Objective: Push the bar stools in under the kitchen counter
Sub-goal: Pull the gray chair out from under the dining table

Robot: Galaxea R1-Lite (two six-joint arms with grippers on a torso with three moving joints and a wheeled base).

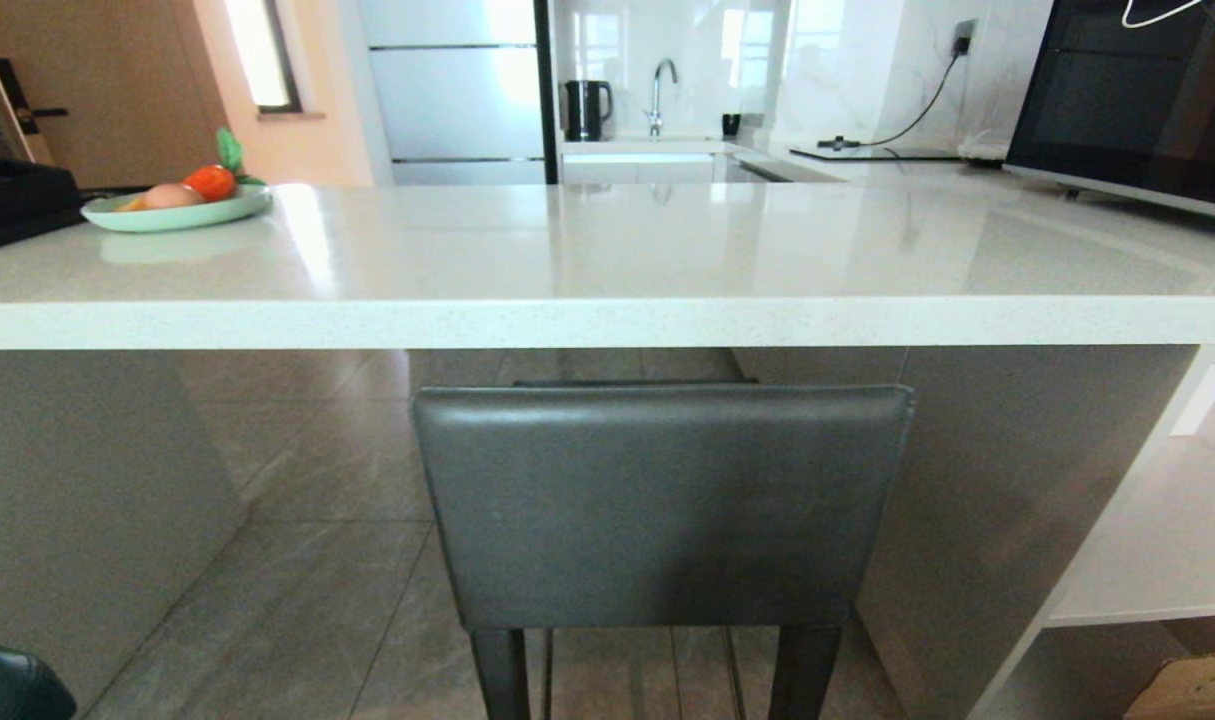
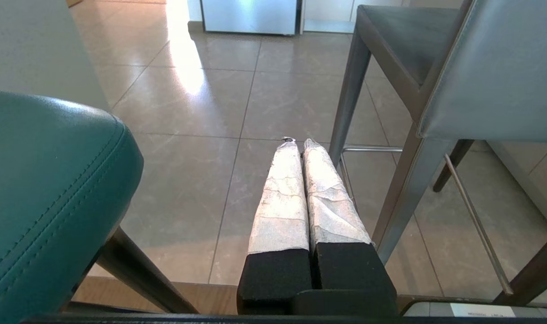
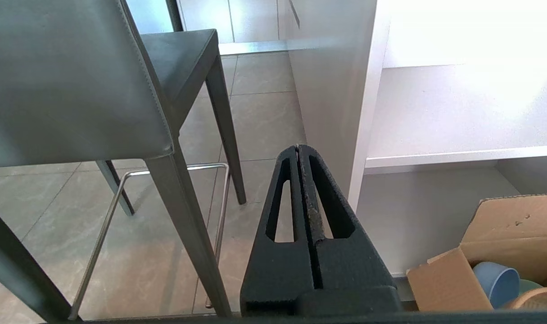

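The grey bar stool (image 1: 657,500) stands straight ahead, its boxy back just below the front edge of the kitchen counter (image 1: 607,320), its seat under the slab. It also shows in the left wrist view (image 2: 480,81) and the right wrist view (image 3: 70,85). The teal stool (image 1: 7,685) peeks in at the lower left corner; its rounded back (image 2: 48,189) fills one side of the left wrist view. My left gripper (image 2: 299,143) hangs shut and empty between the two stools. My right gripper (image 3: 297,148) hangs shut and empty beside the grey stool's other side. Neither arm shows in the head view.
A plate of fruit (image 1: 177,205) and a black case (image 1: 17,200) sit on the counter's left, a microwave (image 1: 1127,100) on the right. White shelves (image 1: 1167,540) stand right of the grey stool, with a cardboard box of cups (image 3: 503,261) low down. The floor is tiled.
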